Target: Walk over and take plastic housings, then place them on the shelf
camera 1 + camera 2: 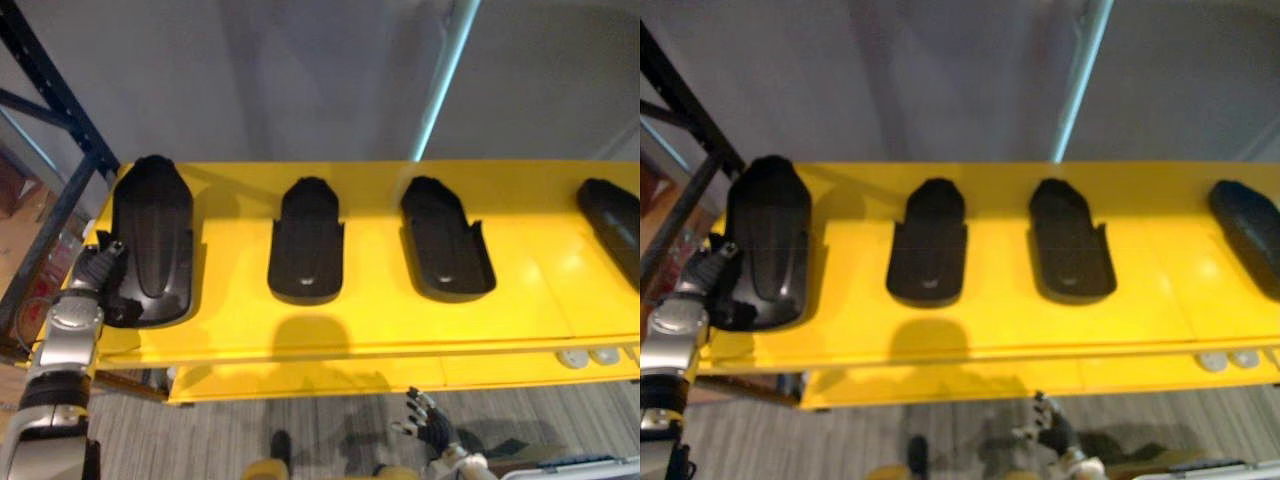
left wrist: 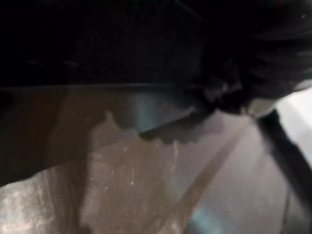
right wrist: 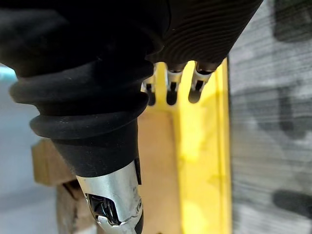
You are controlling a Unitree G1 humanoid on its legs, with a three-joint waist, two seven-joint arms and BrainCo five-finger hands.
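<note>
The plastic housing (image 1: 152, 235) is over the yellow shelf (image 1: 380, 330), its near left corner against the left hand (image 1: 97, 272). The hand's dark cover meets the black shell there. The contact itself is lost in dark on dark, so I cannot tell whether the hand has hold of the housing or only rests against it. The left wrist view gives little more: a dark mass close above and blurred floor past it.

From the hand, the housing's long axis runs straight away toward the wall, with the narrower rounded end far and the broad end near.

Farther to the hand's right, a second housing (image 1: 307, 243) and a third housing (image 1: 445, 240) lie apart from each other on the same axis. A fourth housing (image 1: 612, 222) beyond them is cut off at the picture's edge. Two small pale things (image 1: 590, 356) under the shelf lip are too small to make out.

The right hand (image 1: 428, 420) hangs low in front of the shelf, over the floor (image 1: 250, 430). Its fingers (image 3: 171, 95) are loose and hold nothing.
</note>
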